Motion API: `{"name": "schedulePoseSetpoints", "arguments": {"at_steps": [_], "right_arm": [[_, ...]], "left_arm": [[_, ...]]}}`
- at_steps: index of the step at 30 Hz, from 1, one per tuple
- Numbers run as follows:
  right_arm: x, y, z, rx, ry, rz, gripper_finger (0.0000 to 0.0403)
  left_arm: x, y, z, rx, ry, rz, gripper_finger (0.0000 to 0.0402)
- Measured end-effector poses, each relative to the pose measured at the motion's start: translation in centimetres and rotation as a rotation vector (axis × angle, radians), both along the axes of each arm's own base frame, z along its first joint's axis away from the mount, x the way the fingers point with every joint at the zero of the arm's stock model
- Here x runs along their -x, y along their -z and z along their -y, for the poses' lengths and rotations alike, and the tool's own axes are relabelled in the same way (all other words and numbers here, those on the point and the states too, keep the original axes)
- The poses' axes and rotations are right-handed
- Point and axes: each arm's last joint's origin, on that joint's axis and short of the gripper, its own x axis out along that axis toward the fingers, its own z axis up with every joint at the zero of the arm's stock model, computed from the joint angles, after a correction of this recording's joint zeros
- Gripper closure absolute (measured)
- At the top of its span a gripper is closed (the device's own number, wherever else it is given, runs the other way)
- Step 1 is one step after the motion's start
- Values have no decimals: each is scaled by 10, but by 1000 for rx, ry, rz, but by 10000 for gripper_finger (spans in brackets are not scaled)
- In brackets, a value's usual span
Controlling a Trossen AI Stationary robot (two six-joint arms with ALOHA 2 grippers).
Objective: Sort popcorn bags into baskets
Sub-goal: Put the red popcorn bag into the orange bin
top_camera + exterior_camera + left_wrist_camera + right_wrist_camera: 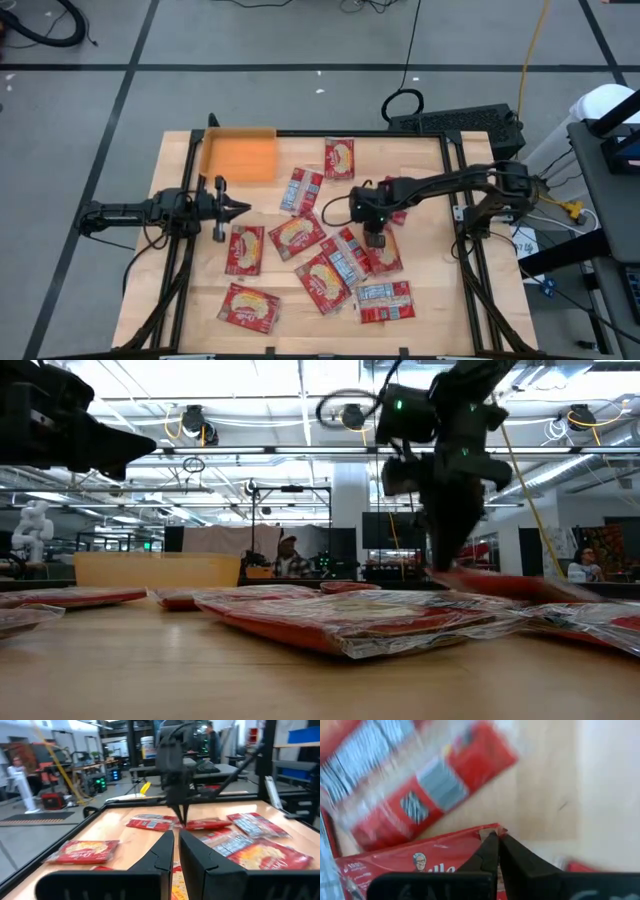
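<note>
The right gripper (496, 836) points down at mid-table, its fingers pinched together on the corner of a popcorn bag (415, 862), a flat, glossy red packet whose edge lifts off the wood. More crinkly bags (322, 278) lie overlapping just beside it, some showing white-blue labels. The left gripper (243, 207) hovers closed and empty near the shallow orange basket (239, 155) at the table's far left corner, bare wooden table (425, 180) around.
</note>
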Motion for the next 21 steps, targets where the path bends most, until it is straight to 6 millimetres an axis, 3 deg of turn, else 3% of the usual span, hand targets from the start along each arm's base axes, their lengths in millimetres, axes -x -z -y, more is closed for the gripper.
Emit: {"name": "schedulePoseSetpoints", "arguments": {"at_steps": [8, 14, 21], "right_arm": [[1, -52, 2, 225, 95, 315, 403], [-5, -79, 2, 341, 176, 549, 403], [-21, -86, 4, 401, 249, 707, 403]], "left_arm": [[1, -4, -3, 105, -103, 56, 347], [-1, -8, -3, 178, -96, 97, 260], [-11, -10, -4, 254, -104, 110, 163]]}}
